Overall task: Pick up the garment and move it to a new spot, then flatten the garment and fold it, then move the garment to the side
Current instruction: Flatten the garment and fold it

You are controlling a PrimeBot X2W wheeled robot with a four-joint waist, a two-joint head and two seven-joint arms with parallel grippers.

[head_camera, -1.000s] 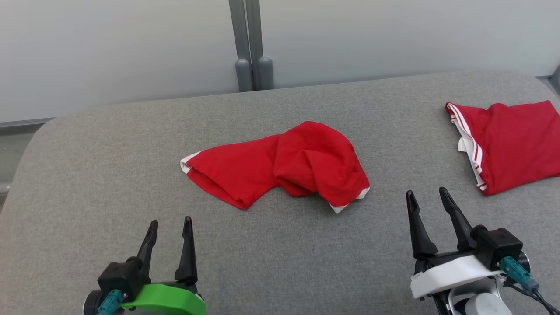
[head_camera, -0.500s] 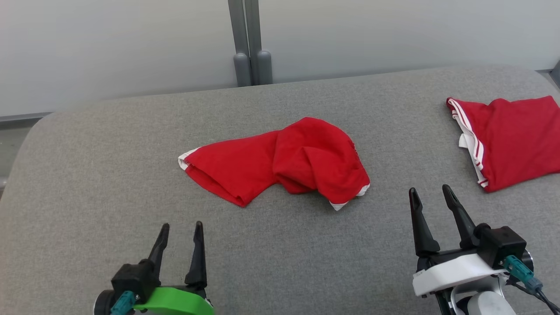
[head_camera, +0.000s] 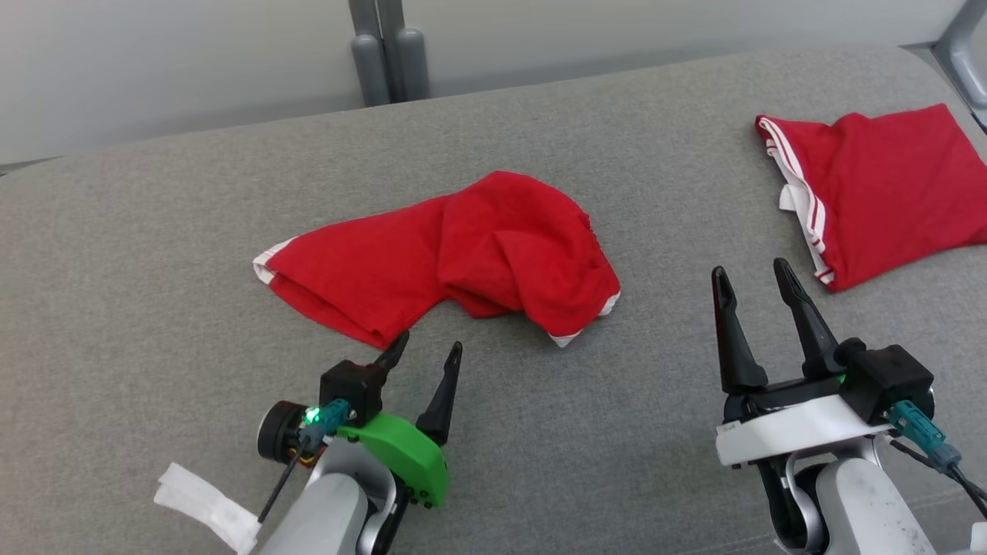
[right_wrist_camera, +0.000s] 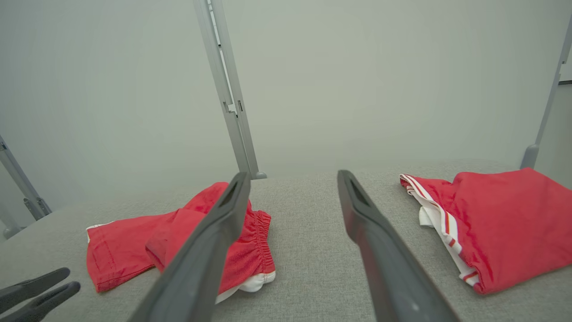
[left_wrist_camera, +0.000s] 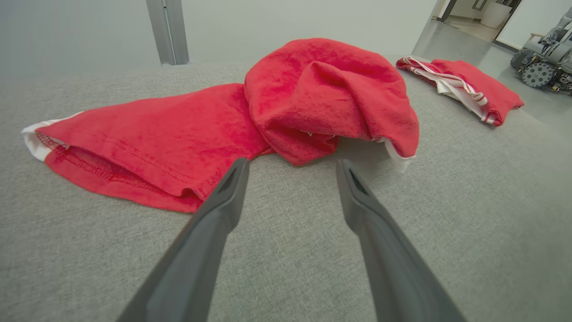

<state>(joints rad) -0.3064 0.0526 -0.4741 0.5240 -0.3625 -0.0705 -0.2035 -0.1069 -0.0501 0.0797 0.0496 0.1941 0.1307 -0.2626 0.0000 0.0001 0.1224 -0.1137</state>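
A crumpled red garment (head_camera: 463,254) with white trim lies in the middle of the grey padded table (head_camera: 154,231). My left gripper (head_camera: 429,345) is open just short of the garment's near edge, its left fingertip almost at the hem. In the left wrist view the garment (left_wrist_camera: 313,89) bulges just beyond the open left gripper (left_wrist_camera: 291,164). My right gripper (head_camera: 749,270) is open above bare table, to the right of the garment. The right wrist view looks past the open right gripper (right_wrist_camera: 290,176) at the garment (right_wrist_camera: 116,250) and shows the left gripper (right_wrist_camera: 71,278) low on the left.
A second red garment (head_camera: 879,185) with white stripes lies folded at the table's far right, also in the wrist views (left_wrist_camera: 464,85) (right_wrist_camera: 505,219). Grey posts (head_camera: 382,54) stand behind the far edge. A wheeled machine (left_wrist_camera: 545,62) stands on the floor beyond.
The head camera has tilted down and turned. My left gripper has reached forward and to the right, up to the garment's near edge. The right gripper has barely moved.
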